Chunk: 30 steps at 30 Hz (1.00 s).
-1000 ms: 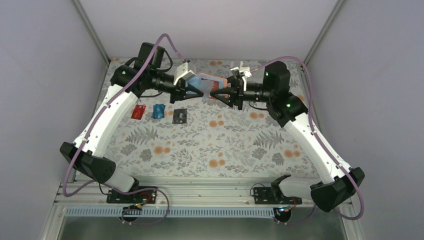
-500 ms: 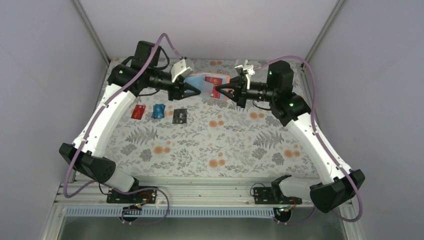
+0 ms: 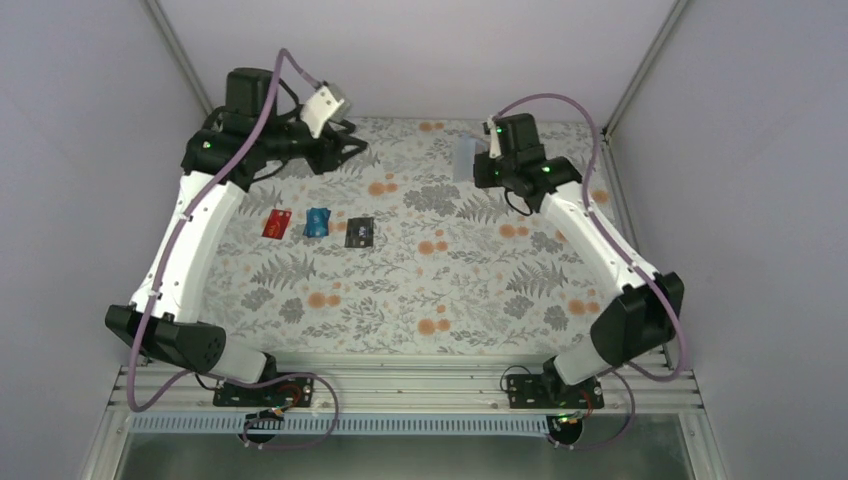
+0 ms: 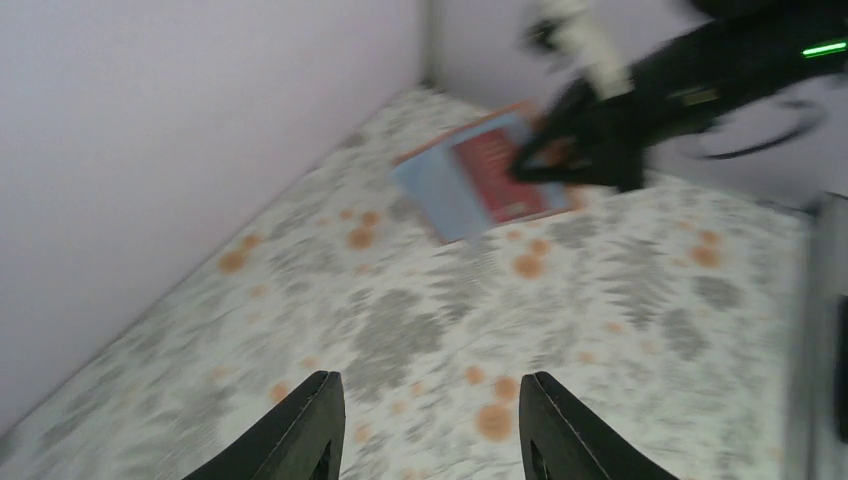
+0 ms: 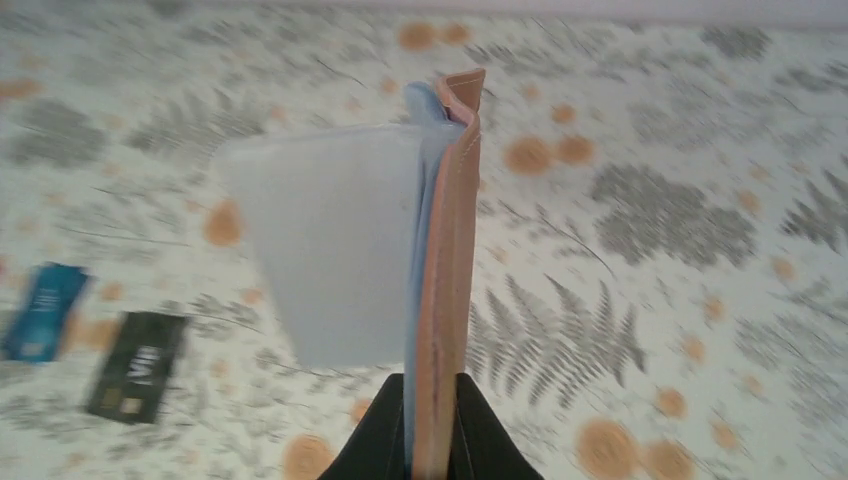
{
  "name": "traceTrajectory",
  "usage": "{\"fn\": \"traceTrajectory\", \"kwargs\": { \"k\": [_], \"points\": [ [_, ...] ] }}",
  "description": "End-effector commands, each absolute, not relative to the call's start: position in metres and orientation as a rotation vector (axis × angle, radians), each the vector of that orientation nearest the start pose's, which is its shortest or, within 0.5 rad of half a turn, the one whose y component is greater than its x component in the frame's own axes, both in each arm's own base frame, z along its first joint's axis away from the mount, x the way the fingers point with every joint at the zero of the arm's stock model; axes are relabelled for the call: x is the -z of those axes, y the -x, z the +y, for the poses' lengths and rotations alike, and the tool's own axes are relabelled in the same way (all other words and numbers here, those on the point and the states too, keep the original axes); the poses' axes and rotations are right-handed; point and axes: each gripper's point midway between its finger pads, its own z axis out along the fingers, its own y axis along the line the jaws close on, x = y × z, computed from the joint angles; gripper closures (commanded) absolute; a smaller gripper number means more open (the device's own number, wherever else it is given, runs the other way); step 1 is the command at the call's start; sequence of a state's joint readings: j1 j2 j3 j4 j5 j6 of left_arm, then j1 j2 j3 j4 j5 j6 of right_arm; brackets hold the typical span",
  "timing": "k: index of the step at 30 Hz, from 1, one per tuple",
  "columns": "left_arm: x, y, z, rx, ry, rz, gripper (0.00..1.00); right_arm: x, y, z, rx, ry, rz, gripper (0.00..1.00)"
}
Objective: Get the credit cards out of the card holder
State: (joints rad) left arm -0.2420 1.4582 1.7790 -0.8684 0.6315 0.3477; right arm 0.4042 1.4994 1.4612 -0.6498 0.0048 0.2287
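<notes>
A: Where was the card holder (image 5: 447, 260) seen, and of what was it made?

B: It was pinched by the right fingers (image 5: 385, 445) over the far side of the flower-printed bench (image 3: 450, 290). Stitched tan leather was seen edge-on, and a smooth pale-blue flap was opened leftward. Its long axis was pointed away from those fingers.

A: And the rest?

B: The left fingers (image 4: 305, 435) were spread, with nothing held. The flat red card (image 3: 277, 223), blue card (image 3: 317, 222) and black card (image 3: 359, 232) were laid in a row.

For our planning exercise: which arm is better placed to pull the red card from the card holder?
Likely left: the left jaws are open and empty; the right jaws are shut on the card holder.
</notes>
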Motion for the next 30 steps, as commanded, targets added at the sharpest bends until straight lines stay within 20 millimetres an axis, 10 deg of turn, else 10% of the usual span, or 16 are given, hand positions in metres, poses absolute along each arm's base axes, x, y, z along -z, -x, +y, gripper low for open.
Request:
{"fn": "traceTrajectory", "kwargs": {
  "k": [1,5,12,30],
  "points": [
    [-0.401,-0.282,-0.252,0.898,-1.242,1.653,0.56,-0.272,-0.405,0.153,-0.043,0.098,2.308,0.96],
    [-0.400,-0.238,-0.285,1.149,-1.409,1.533,0.57,-0.271,-0.393,0.210,-0.357,0.320,2.305,0.96],
    [-0.400,-0.222,-0.287,1.244,-1.445,1.487,0.68,-0.340,-0.332,0.283,-0.980,0.715,1.956,0.96],
    [-0.395,-0.256,-0.268,1.109,-1.325,1.591,0.83,-0.406,-0.237,0.292,-1.279,1.105,1.483,0.96]
  ]
}}
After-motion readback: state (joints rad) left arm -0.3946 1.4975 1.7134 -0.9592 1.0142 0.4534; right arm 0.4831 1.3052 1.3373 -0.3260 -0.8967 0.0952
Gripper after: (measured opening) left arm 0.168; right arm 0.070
